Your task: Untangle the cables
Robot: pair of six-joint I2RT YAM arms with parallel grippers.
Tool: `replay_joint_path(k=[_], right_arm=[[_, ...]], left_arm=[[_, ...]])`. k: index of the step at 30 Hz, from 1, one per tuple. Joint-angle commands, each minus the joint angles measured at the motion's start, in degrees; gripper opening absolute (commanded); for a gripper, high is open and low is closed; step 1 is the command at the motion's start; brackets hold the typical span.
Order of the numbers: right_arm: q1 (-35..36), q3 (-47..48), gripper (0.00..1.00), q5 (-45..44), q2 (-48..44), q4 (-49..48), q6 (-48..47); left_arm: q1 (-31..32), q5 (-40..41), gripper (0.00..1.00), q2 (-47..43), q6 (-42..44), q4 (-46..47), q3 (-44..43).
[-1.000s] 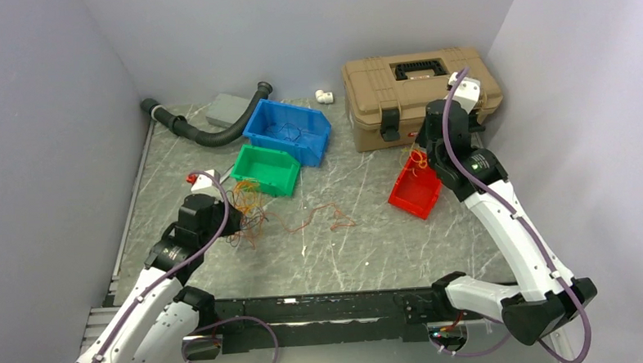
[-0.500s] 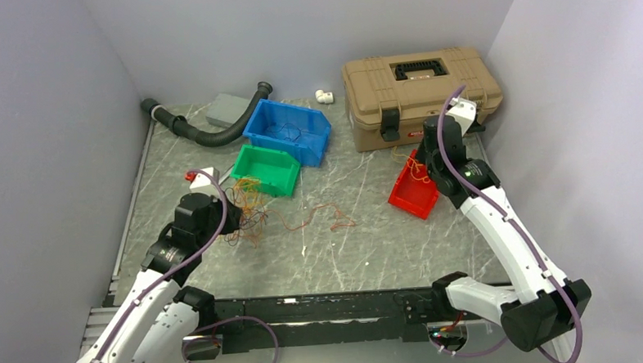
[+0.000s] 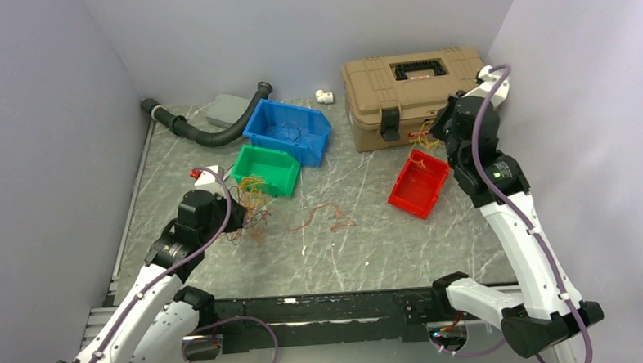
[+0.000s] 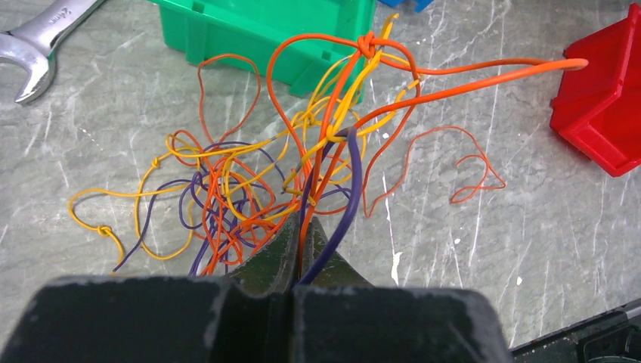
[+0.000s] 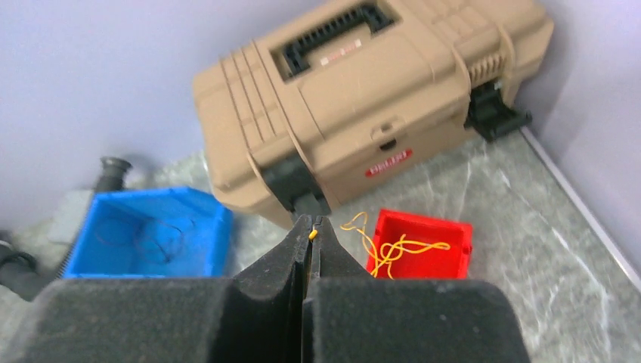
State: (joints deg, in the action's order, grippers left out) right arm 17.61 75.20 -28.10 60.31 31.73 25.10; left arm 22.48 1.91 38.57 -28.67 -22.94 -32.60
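Note:
A tangle of orange, yellow and dark purple cables (image 4: 249,181) lies on the table before the green bin (image 3: 266,168). My left gripper (image 4: 306,221) is shut on orange and purple strands of that bundle (image 3: 250,209). A loose orange-red cable (image 3: 324,216) lies to its right. My right gripper (image 5: 311,227) is shut on the end of a yellow cable (image 5: 311,235), raised above the red bin (image 5: 419,244). Yellow cable loops (image 5: 393,248) lie in and over that bin (image 3: 419,184). In the top view the right gripper (image 3: 439,129) is beside the tan case.
A tan tool case (image 3: 417,94) stands at the back right. A blue bin (image 3: 288,130) holds thin dark cables. A black corrugated hose (image 3: 205,130) and a grey box (image 3: 227,109) lie at the back left. A wrench (image 4: 38,41) lies left of the green bin.
My right gripper has lifted up and back toward the tan case, drawing the yellow cable up out of the red bin. The left gripper stays on the tangle, shifted slightly.

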Motion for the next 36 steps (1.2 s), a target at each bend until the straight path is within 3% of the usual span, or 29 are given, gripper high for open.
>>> replay_joint_path(k=[1, 7, 22, 31, 36], right_arm=[[-0.20, 7.44, 0.00, 0.43, -0.17, -2.28, -3.48], [-0.18, 7.85, 0.00, -0.85, -1.32, -0.70, -2.94], [-0.16, -12.98, 0.00, -2.56, -7.34, -0.97, 3.00], [-0.87, -22.68, 0.00, -0.10, -1.72, -7.06, 7.10], [-4.87, -26.26, 0.00, -1.00, 3.52, -9.43, 10.72]], left_arm=[[0.62, -1.39, 0.00, 0.78, -0.04, 3.43, -1.71], [0.99, -1.39, 0.00, 0.62, 0.35, 3.57, -1.59], [1.34, -4.94, 0.00, 3.97, 3.69, 3.12, -5.68], [1.49, -9.35, 0.00, 6.78, 6.85, -1.48, -11.66], [1.49, -9.52, 0.00, 7.02, 8.77, -4.05, -13.32]])
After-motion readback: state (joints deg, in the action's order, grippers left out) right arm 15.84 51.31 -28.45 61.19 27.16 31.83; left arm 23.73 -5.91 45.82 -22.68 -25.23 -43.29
